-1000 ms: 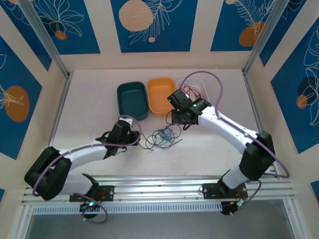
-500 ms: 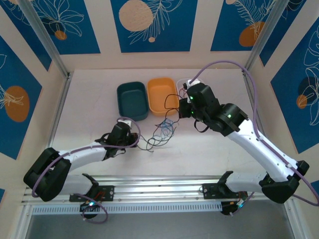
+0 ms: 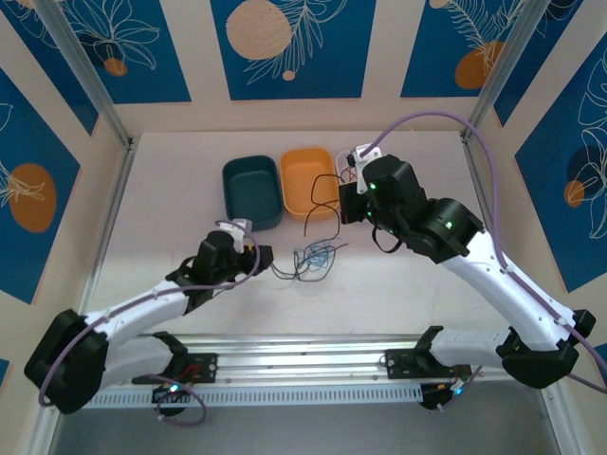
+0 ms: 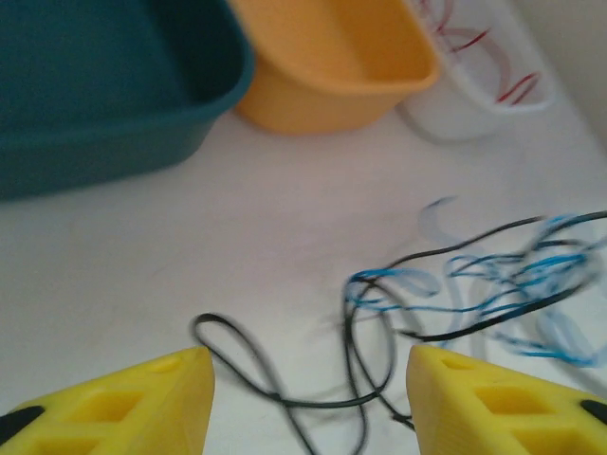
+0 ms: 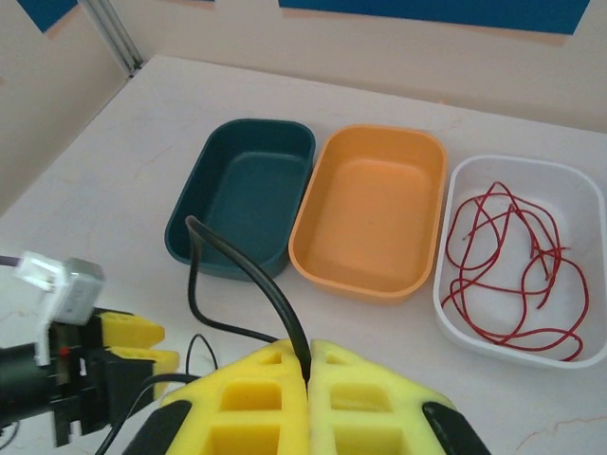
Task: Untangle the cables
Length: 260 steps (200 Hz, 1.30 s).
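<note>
Currently the right pincer (image 5: 308, 370) is clamped shut on a black cable (image 5: 245, 272). The left pincer (image 4: 308, 389) stands open over the blue-and-black tangle (image 4: 493, 284) on the desk (image 4: 237, 218), not yet separated. One red cable (image 5: 512, 261) lies sorted in the white bin (image 5: 522, 163); the orange bin (image 5: 370, 204) and teal bin (image 5: 247, 190) hold nothing.

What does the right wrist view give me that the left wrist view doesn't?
Right wrist: the right gripper shut on a black cable, and the whole red cable lying in the white bin. Left wrist: the blue-and-black tangle on the table ahead of the open left gripper. Both: the teal bin, the orange bin, and the white bin.
</note>
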{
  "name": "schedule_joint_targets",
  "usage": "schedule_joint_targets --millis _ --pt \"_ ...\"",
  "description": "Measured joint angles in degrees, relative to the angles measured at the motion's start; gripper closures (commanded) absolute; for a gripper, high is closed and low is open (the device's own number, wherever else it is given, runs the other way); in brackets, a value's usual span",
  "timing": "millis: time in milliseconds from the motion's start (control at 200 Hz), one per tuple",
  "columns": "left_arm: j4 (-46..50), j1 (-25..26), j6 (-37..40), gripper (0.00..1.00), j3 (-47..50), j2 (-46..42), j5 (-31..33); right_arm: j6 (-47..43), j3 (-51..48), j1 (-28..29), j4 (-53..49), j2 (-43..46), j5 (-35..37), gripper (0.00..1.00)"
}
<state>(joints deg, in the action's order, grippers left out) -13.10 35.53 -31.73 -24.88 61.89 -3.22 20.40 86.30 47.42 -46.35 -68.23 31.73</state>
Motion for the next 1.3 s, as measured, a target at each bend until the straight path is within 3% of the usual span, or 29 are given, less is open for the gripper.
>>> schedule_joint_targets --millis 210,455,755,1050,1196,1301 --pt "-1.05 0.00 3.32 0.31 0.44 -5.75 -0.79 -0.50 2.51 0.02 -0.79 -3.76 0.00 0.96" --pt "-1.42 -0.02 3.08 0.25 1.84 -4.87 -0.79 -4.00 14.84 0.48 -1.77 -7.74 -0.92 0.96" --pt "-4.07 0.00 2.23 0.21 2.16 -2.21 -1.57 -11.04 27.91 5.33 -2.36 -11.61 -1.03 0.96" --pt "-9.25 -0.02 2.21 0.03 0.52 -0.96 -2.73 -15.47 35.21 6.10 -3.32 -17.59 -0.15 0.97" --pt "-16.59 0.17 4.87 0.02 1.09 -0.94 -5.42 -15.89 35.65 6.21 -3.63 -18.47 -0.70 0.97" --pt "-21.40 0.61 8.55 0.09 1.27 0.33 -7.08 -15.87 36.57 6.21 -3.85 -18.62 -1.79 0.97"
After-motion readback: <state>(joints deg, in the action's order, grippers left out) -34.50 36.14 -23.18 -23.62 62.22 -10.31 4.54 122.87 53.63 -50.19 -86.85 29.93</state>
